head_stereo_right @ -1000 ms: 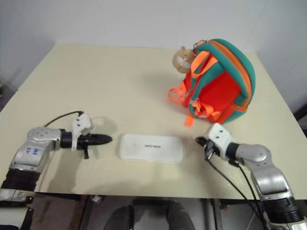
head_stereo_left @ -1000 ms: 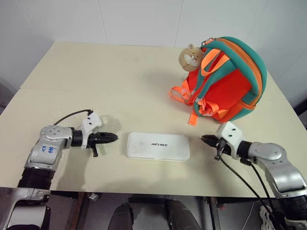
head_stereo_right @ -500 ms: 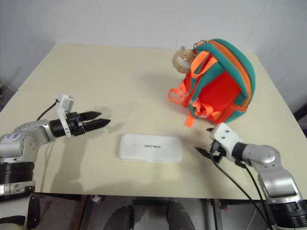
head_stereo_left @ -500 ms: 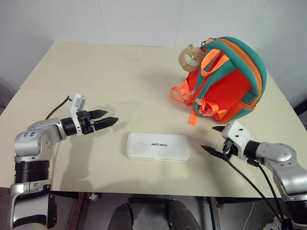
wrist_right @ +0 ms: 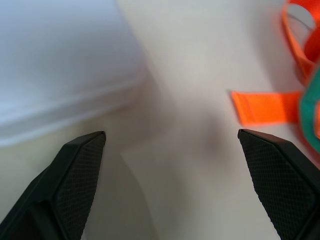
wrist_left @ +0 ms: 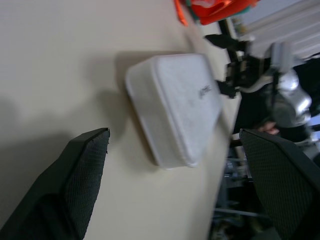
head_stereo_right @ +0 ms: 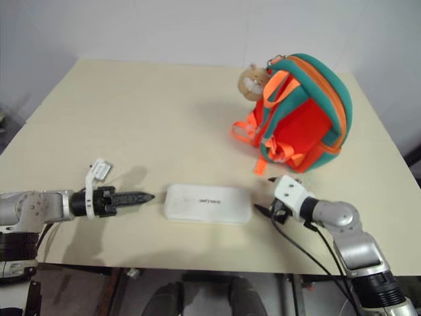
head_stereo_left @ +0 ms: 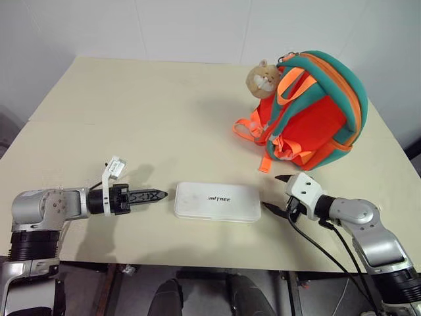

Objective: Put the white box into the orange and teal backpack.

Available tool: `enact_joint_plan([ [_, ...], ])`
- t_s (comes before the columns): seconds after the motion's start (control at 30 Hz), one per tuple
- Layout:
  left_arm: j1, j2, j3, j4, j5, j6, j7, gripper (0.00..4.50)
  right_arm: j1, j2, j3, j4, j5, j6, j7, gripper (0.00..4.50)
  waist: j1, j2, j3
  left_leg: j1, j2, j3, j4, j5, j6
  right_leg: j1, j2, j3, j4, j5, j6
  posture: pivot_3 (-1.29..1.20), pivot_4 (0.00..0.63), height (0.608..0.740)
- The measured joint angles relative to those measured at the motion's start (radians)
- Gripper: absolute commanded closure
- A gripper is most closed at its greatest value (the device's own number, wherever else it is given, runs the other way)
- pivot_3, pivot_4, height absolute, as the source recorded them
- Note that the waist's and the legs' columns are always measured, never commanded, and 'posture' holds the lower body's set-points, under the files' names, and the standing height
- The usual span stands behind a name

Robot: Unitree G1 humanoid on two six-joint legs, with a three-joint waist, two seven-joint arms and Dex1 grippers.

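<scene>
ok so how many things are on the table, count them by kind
white box: 1
orange and teal backpack: 1
plush hamster charm, hanging on the backpack: 1
total: 3

White box (head_stereo_left: 217,201): flat, rounded corners, lying between left gripper (head_stereo_left: 155,195) and right gripper (head_stereo_left: 275,195). Orange and teal backpack (head_stereo_left: 316,108): sitting upright beyond right gripper, hamster charm (head_stereo_left: 263,78) hanging.
</scene>
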Motion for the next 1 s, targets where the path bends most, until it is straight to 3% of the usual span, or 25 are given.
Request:
enact_joint_plan([
  [0.23,-0.03,-0.048,-0.058,0.051,-0.005,-0.005,-0.007,0.07,-0.024,0.006,0.003,0.003,-0.002,-0.007,0.001,0.0,-0.002,0.0,0.0,0.0,0.0,0.0,-0.001,0.0,0.0,0.0,0.0,0.0,0.0,0.0,0.0,0.0,0.15,0.74],
  [1.0,-0.138,-0.054,-0.208,0.161,0.026,-0.03,-0.093,0.07,-0.021,0.007,-0.009,0.006,-0.018,-0.003,-0.013,0.0,0.001,0.0,0.0,0.0,0.0,0.0,0.0,0.0,0.0,0.0,0.0,0.0,0.0,0.0,0.0,0.0,0.15,0.74],
])
